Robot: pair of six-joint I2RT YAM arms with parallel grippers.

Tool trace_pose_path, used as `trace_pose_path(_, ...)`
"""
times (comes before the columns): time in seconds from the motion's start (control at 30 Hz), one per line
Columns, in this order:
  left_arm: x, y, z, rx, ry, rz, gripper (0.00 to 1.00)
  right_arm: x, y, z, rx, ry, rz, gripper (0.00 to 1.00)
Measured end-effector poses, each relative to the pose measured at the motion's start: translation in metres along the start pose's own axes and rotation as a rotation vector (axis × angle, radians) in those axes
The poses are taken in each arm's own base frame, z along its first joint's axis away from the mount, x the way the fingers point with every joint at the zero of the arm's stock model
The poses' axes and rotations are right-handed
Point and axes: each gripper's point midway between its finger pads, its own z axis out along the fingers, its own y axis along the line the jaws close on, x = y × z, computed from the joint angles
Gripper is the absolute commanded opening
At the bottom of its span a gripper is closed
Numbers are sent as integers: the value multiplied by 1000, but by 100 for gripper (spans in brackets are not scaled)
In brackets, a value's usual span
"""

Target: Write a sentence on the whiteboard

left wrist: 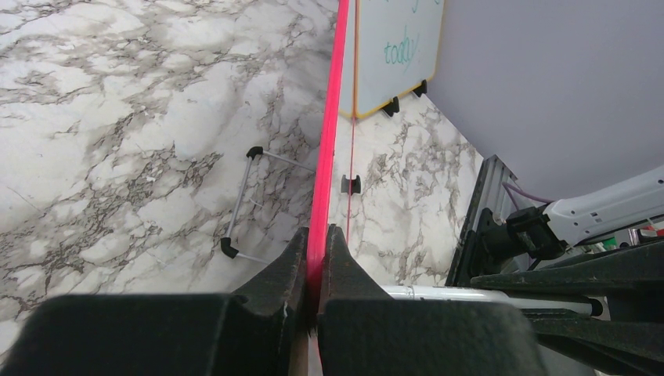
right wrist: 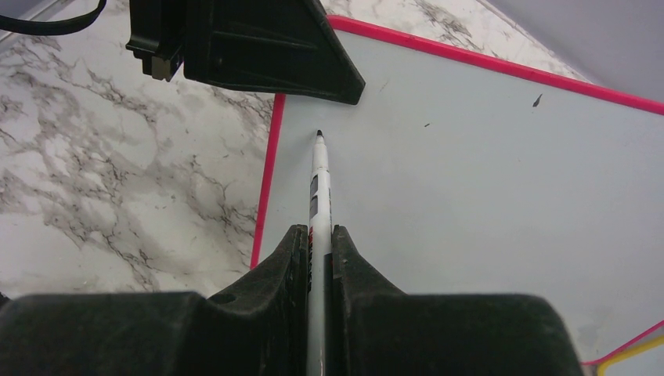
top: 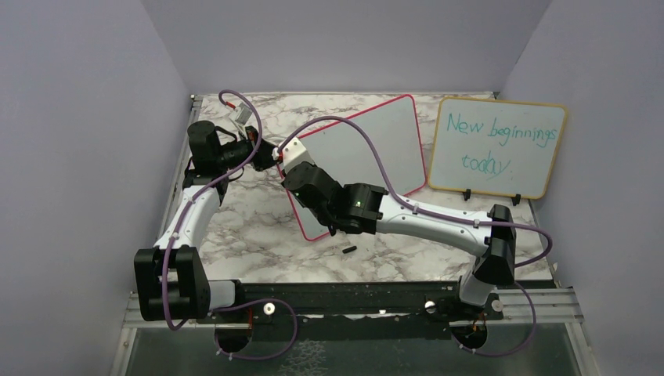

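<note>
At the centre of the marble counter (top: 250, 227), the whiteboard (top: 376, 149) sits askew, its red-pink frame pinched at the left edge by the closed left tool (left wrist: 315, 239). The right tool (right wrist: 312, 235) is clamped on a white marker (right wrist: 319, 168), whose black tip points at the board's pale surface just inside that edge. A yellow-framed board (top: 496, 146) stands to the right.

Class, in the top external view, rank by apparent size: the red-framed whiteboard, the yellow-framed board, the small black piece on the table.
1. whiteboard and yellow-framed board, too alike to rank
2. small black piece, clearly smallest
</note>
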Motion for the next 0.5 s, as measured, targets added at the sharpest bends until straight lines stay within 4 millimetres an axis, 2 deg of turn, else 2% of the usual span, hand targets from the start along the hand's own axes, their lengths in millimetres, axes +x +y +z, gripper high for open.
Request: trace_pose_path(0.5, 0, 0, 0, 0, 0, 0, 0, 3, 0, 4, 13, 8, -6, 0)
